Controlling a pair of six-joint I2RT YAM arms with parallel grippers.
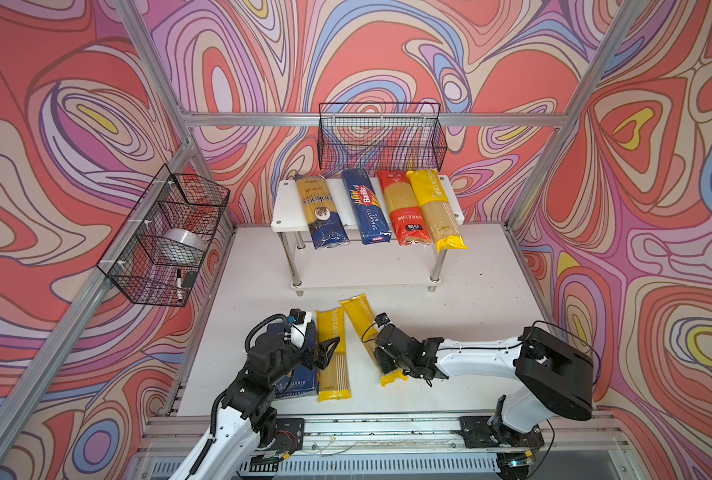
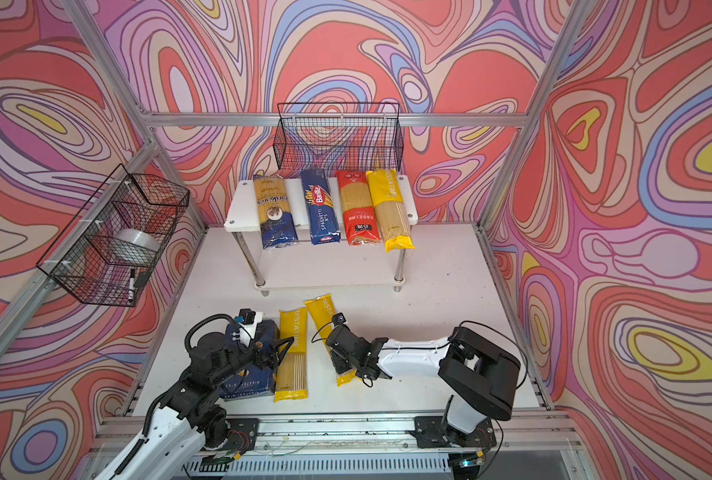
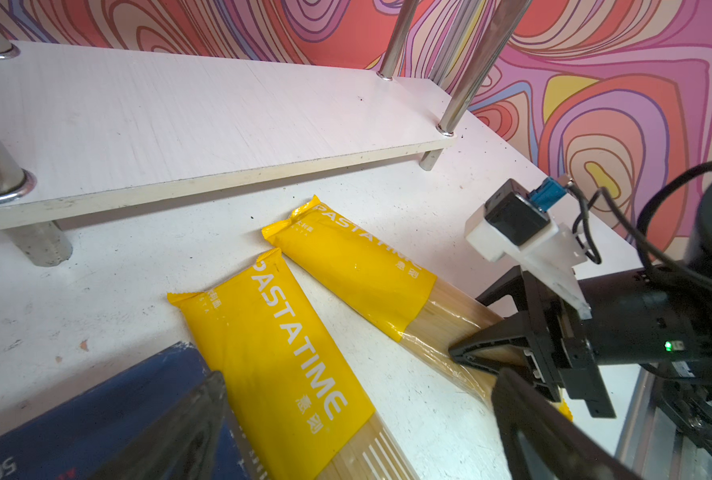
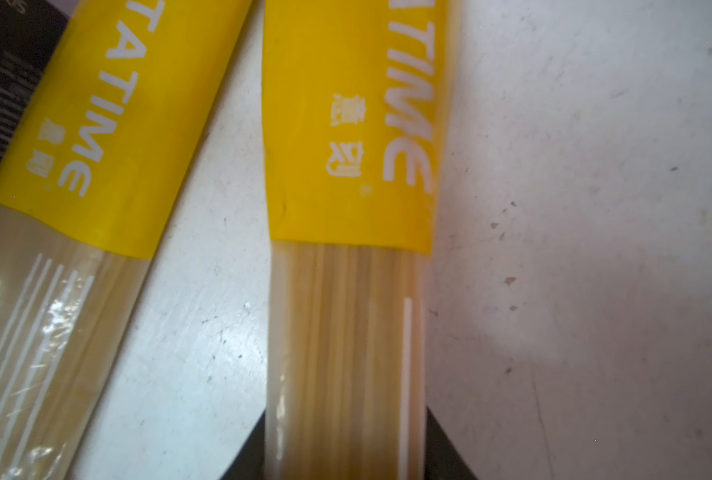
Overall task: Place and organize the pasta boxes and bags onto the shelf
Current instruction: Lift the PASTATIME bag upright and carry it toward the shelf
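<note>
Four of the seven packs are up. On the top board of the shelf (image 1: pixel 285 208) lie the blue bag (image 1: pixel 325 216), the spaghetti box (image 1: pixel 366 208), the red bag (image 1: pixel 402 208) and one yellow bag (image 1: pixel 437 208), side by side, their ends overhanging the shelf's front edge. The shelf's lower board is bare.

Left on the counter (image 1: pixel 470 311) in front of the shelf are the rigatoni box (image 1: pixel 300 384), the straight bag (image 1: pixel 332 374) and the slanted bag (image 1: pixel 360 320), whose tip reaches nearest the shelf.

My right end effector (image 1: pixel 387 359) pinches the slanted bag across its clear window, and the bag is not yet lifted. My left end effector (image 1: pixel 328 349) hangs spread over the straight bag, gripping nothing.

The slanted bag is long and narrow. It has yellow "PASTATIME" film toward the shelf, then pale strands under glossy, crinkly film.
</note>
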